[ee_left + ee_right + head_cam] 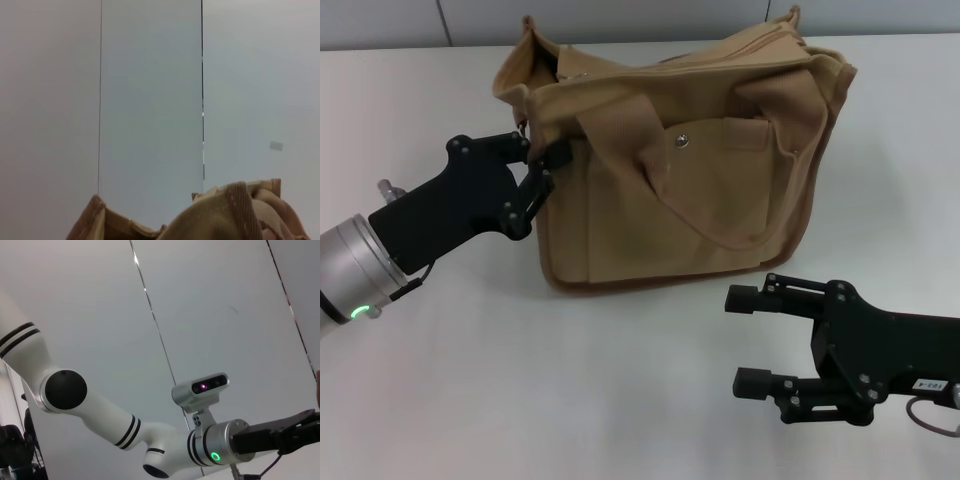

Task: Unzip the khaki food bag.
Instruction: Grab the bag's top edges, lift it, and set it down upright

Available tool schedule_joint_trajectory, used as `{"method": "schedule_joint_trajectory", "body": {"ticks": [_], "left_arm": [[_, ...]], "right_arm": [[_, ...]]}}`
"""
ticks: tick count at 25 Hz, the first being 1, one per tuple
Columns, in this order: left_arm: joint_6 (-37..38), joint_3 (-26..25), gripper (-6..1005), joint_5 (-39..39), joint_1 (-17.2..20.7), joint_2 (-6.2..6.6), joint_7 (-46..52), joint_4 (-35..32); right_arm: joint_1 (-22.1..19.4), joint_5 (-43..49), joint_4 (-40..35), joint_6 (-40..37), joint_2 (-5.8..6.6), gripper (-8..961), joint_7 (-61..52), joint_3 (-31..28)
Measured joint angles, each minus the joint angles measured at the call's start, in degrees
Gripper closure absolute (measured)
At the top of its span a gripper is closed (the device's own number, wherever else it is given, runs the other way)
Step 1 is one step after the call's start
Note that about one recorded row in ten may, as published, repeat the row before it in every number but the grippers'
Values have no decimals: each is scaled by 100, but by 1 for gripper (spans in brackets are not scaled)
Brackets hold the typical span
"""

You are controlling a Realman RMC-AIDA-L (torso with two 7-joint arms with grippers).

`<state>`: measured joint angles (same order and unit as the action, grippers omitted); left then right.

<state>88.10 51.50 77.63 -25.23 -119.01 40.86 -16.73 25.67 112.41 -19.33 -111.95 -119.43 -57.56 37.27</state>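
The khaki food bag stands on the white table (2 loop handles drooping). The left gripper pinches its near left edge; the right gripper hovers in front, fingers spread, grasping nothing.

A plain white counter fills the head view, evenly lit with soft shadows. Behind its far edge runs a pale grey panelled wall, divided by thin dark vertical seams. A small grey patch marks one panel.
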Motion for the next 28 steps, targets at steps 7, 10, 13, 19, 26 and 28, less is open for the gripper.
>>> {"method": "schedule_joint_trajectory", "body": {"ticks": [7,10,13,19,26,28], "left_arm": [[64,91,893,27,21,23,-129,-30],[98,97,905,24,30,39,-88,-51],[138,117,906,58,48,52,9,-156],[224,117,906,63,117,56,-21,-317],[276,47,907,33,334,319,573,-1450],[291,27,907,33,338,368,727,-1692]], "right_arm": [[9,0,3,91,-2,184,0,0],[15,0,8,95,-1,184,0,0],[11,0,8,99,-1,185,0,0],[-1,0,9,107,-1,185,0,0],[0,0,8,106,1,186,0,-12],[0,0,8,104,2,186,0,-21]]}}
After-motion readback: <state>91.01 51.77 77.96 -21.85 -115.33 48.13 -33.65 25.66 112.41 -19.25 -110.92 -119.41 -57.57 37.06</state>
